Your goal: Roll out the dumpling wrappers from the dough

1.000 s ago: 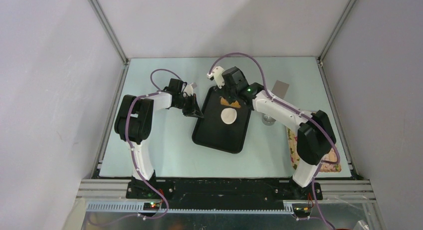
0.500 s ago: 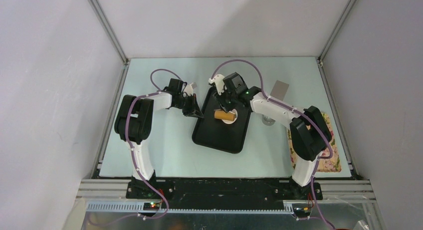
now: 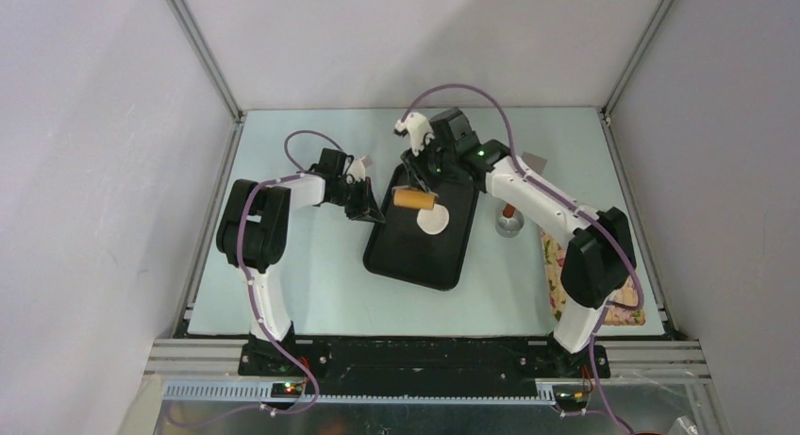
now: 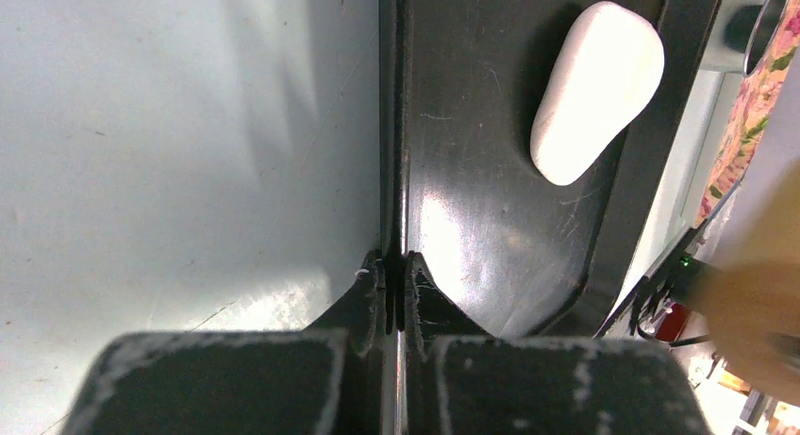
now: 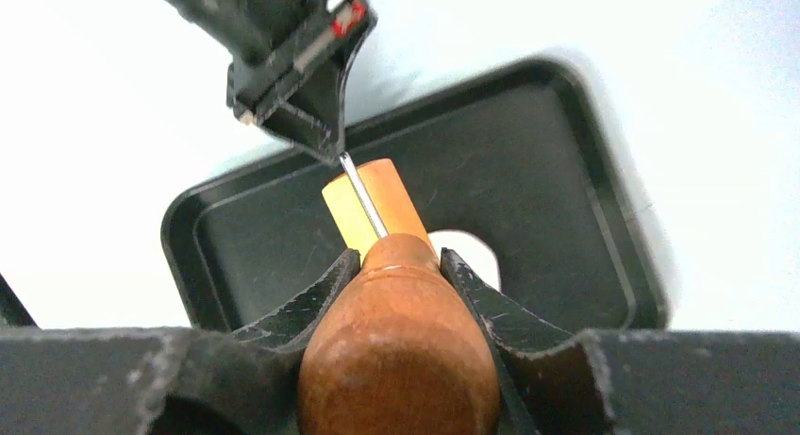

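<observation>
Rolling step: right gripper [image 5: 396,265] clasps the rolling pin [image 3: 413,198] just beside the flattened dough [image 3: 434,220], left gripper [image 4: 396,282] pinches the tray [image 3: 415,263] rim; next, press the pin across the dough.

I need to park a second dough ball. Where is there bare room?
Free: the black tray's near half, below the flat white dough; pale table between tray and near edge. Crowded: tray's far end, by the wooden rolling pin.

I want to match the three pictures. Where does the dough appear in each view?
Top external: dough on the black tray, near the picture's centre.
Left wrist: dough at upper right, on the tray floor.
Right wrist: white patch at centre, partly hidden behind the rolling pin.
Shared landmark: the black tray.
</observation>
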Action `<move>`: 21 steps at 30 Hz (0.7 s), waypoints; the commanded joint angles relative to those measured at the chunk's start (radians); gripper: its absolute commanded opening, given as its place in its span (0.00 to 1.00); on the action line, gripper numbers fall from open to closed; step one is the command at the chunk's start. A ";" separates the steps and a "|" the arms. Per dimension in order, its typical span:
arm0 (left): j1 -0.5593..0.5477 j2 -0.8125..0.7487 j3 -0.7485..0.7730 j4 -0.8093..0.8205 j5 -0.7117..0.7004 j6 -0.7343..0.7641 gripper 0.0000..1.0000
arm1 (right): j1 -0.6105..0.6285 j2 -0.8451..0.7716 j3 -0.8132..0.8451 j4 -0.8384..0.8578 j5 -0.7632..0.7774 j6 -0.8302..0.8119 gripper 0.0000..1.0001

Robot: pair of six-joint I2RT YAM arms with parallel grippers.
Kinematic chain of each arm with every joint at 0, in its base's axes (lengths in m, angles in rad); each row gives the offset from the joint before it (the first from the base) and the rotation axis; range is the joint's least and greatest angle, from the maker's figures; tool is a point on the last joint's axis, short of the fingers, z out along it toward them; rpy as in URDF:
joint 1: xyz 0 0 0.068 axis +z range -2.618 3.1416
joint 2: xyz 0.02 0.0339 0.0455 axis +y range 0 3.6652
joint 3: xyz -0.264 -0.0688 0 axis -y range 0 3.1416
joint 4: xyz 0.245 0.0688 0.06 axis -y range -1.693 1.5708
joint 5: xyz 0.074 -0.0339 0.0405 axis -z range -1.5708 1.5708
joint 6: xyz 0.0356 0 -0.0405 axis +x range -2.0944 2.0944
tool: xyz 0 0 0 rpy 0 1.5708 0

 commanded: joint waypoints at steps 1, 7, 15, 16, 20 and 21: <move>0.009 0.037 -0.014 -0.091 -0.065 0.022 0.00 | -0.018 -0.082 0.081 0.002 0.002 -0.061 0.00; 0.008 0.037 -0.014 -0.091 -0.065 0.022 0.00 | -0.020 -0.060 -0.048 0.061 0.077 -0.133 0.00; 0.008 0.035 -0.015 -0.090 -0.063 0.024 0.00 | -0.023 0.009 -0.157 0.100 0.096 -0.146 0.00; 0.008 0.035 -0.015 -0.091 -0.062 0.024 0.00 | -0.024 0.017 -0.164 0.104 0.097 -0.145 0.00; 0.009 0.036 -0.014 -0.091 -0.062 0.024 0.00 | -0.025 0.027 -0.201 0.098 0.084 -0.136 0.00; 0.008 0.036 -0.014 -0.091 -0.061 0.024 0.00 | -0.025 0.026 -0.214 0.097 0.071 -0.127 0.00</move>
